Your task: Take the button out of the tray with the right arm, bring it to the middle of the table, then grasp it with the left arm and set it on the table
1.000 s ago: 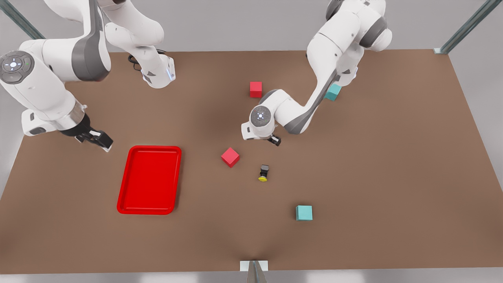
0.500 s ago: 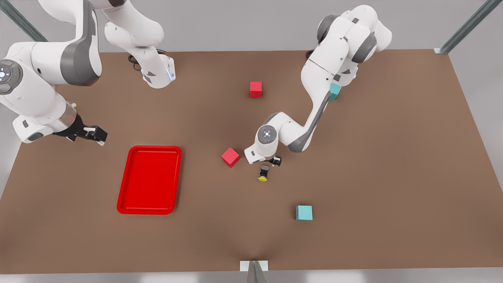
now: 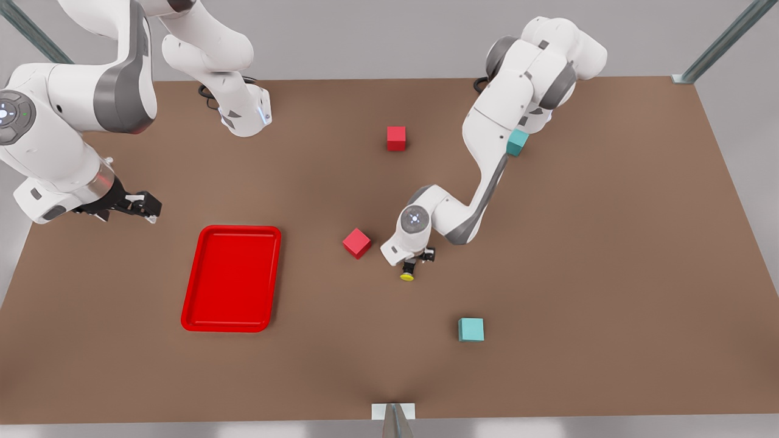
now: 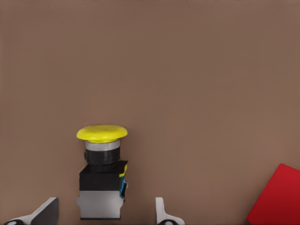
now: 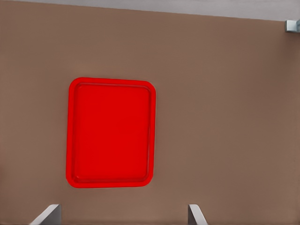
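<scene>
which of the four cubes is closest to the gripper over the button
The red cube just to the front view's left of the left gripper. The other red cube and both teal cubes sit farther away.

**Red tray on brown table**

Seen from above: tray, bright red, rectangular, rounded corners, raised rim, lying flat on the table. Two pale fingertips of the right gripper spread apart, well clear of the tray. Metal post foot at one table corner.
</scene>
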{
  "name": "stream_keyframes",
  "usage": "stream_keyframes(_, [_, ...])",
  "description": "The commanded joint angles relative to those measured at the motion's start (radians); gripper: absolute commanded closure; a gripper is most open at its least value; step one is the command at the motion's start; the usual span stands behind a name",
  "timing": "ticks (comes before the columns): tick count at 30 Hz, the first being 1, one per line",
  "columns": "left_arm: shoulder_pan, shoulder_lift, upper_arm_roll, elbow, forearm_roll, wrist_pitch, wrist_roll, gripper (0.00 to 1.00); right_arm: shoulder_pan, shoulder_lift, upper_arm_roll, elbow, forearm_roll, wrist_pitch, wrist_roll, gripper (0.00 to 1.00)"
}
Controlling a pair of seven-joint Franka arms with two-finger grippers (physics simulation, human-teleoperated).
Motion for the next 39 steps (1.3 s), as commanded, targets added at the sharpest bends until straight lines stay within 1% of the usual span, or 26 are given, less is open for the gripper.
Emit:
stream_keyframes(1, [0.002, 0.009, 0.000, 0.012, 0.001, 0.004, -0.164, 0.00, -0.001, -0.001, 0.000, 0.000, -0.001, -0.001, -0.081, 0.00])
stream_keyframes(4, [0.002, 0.018, 0.000, 0.026, 0.003, 0.004, -0.158, 0.00, -0.023, -0.001, 0.000, 0.002, 0.004, -0.001, -0.082, 0.00])
stream_keyframes(6, [0.002, 0.017, 0.000, 0.030, 0.003, 0.004, -0.156, 0.04, -0.024, -0.001, 0.000, 0.002, 0.005, 0.001, -0.079, 0.00])
stream_keyframes(8, [0.002, 0.017, -0.001, 0.032, 0.003, 0.004, -0.156, 0.11, -0.027, 0.000, 0.000, 0.002, 0.005, 0.011, -0.079, 0.00])
stream_keyframes(12, [0.002, 0.017, 0.000, 0.032, 0.003, 0.004, -0.158, 0.16, -0.030, 0.000, 0.000, 0.002, 0.005, 0.014, -0.081, 0.00])
stream_keyframes(18, [0.002, 0.017, 0.000, 0.032, 0.003, 0.004, -0.158, 0.32, -0.026, 0.025, 0.000, 0.037, 0.005, 0.025, -0.081, 0.00])
stream_keyframes(23, [0.010, 0.017, 0.000, 0.046, 0.005, 0.004, -0.156, 0.33, -0.024, 0.033, 0.000, 0.042, 0.007, 0.028, -0.081, 0.00])
stream_keyframes(24, [0.011, 0.017, 0.000, 0.047, 0.005, 0.004, -0.156, 0.35, -0.003, 0.051, 0.006, 0.045, 0.004, 0.047, -0.078, 0.00])
stream_keyframes(25, [0.010, 0.017, 0.000, 0.046, 0.005, 0.004, -0.156, 0.35, -0.001, 0.057, 0.006, 0.050, 0.005, 0.050, -0.078, 0.00])
stream_keyframes(30, [0.014, 0.022, 0.000, 0.046, 0.003, 0.004, -0.156, 0.41, -0.006, 0.057, 0.006, 0.056, 0.008, 0.051, -0.082, 0.00])
stream_keyframes(32, [0.014, 0.023, -0.001, 0.046, 0.003, 0.004, -0.158, 0.45, -0.013, 0.057, 0.006, 0.057, 0.005, 0.051, -0.081, 0.00])
stream_keyframes(38, [0.013, 0.028, -0.001, 0.047, 0.003, 0.004, -0.159, 0.50, -0.006, 0.059, 0.006, 0.056, 0.010, 0.051, -0.079, 0.00])
stream_keyframes(39, [0.013, 0.028, -0.001, 0.047, 0.003, 0.004, -0.161, 0.52, -0.006, 0.059, 0.006, 0.056, 0.010, 0.051, -0.079, 0.00])
